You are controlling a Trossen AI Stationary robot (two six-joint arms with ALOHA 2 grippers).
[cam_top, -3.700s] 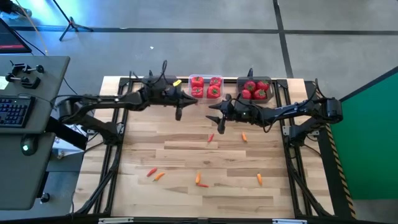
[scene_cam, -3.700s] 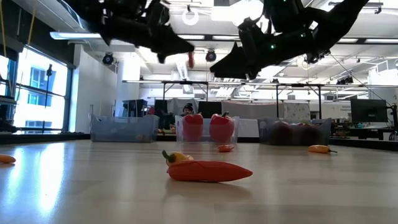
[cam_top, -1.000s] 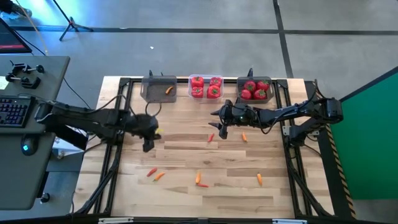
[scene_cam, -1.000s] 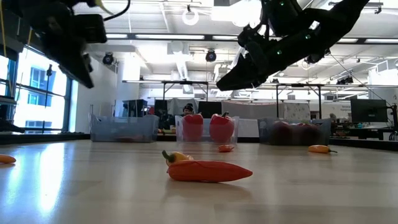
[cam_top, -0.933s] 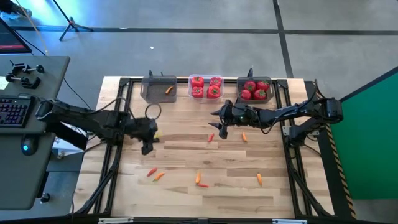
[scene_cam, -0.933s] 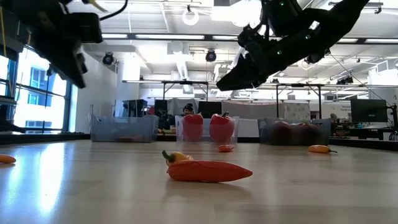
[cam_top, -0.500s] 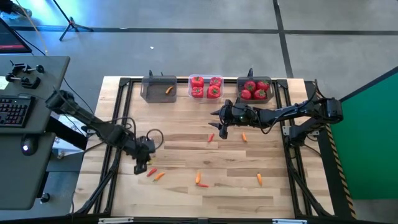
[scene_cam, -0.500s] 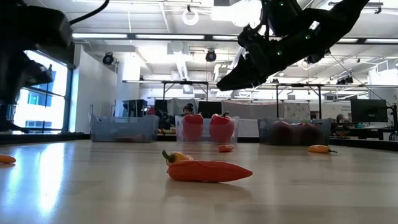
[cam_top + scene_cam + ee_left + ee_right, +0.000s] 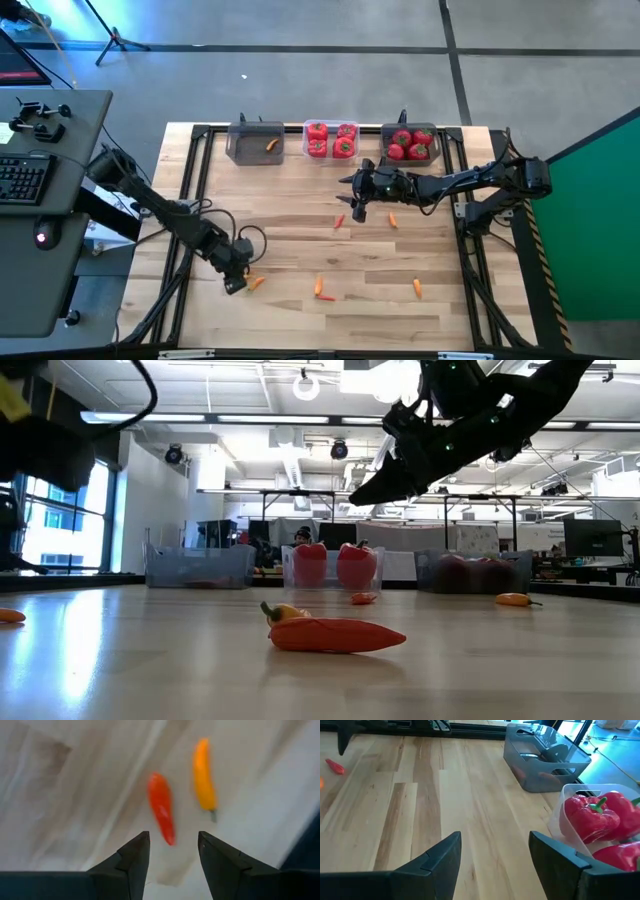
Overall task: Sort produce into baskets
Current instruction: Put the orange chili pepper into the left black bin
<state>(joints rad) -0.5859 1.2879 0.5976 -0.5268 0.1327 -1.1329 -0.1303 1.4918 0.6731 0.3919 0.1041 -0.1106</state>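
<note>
At the desk's near left, the left claw is held spread over a red pepper beside an orange one, while farther back the right claw is spread, empty, before three baskets along the far edge.

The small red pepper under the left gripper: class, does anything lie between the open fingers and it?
Nothing visible does. The left gripper hangs over the small red pepper, fingers open; the orange pepper lies beside it, clear of the path.
</note>
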